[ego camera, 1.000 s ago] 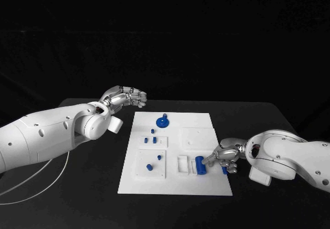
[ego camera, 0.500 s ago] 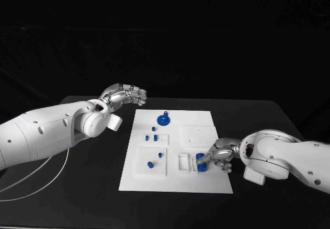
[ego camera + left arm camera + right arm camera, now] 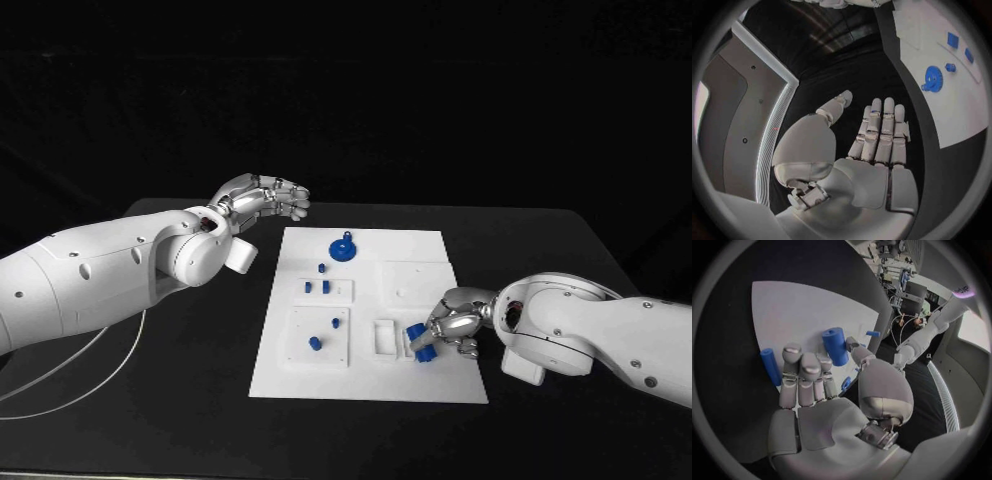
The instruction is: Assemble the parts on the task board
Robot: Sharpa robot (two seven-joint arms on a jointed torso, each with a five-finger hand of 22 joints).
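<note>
A black desk carries a white task board at its middle, with small blue parts on it. The right robot hand reaches over the board's near right corner, fingers curled, with thumb and fingertips on either side of a short blue cylinder that lies on the board; from the right wrist view the fingertips are just beside or touching it, but no finger wraps it yet; the hand is closing on it between thumb and fingers. A thinner blue rod lies near the same corner, close to the board's right edge, on the far side of the fingers from the cylinder. The left robot hand hovers above the desk off the board's far left corner, well apart from any part; its wrist view shows flat, straight fingers with nothing in them. A blue gear and several small blue pegs sit toward the board's left half. The likely risk: the cylinder lies on its side and could roll when nudged, escaping a closing grasp or slipping off the near right corner onto the desk. The rod lies so near that closing fingers might also sweep it over the board's edge. A shallow, off-centre pinch could let the cylinder twist and drop.
</note>
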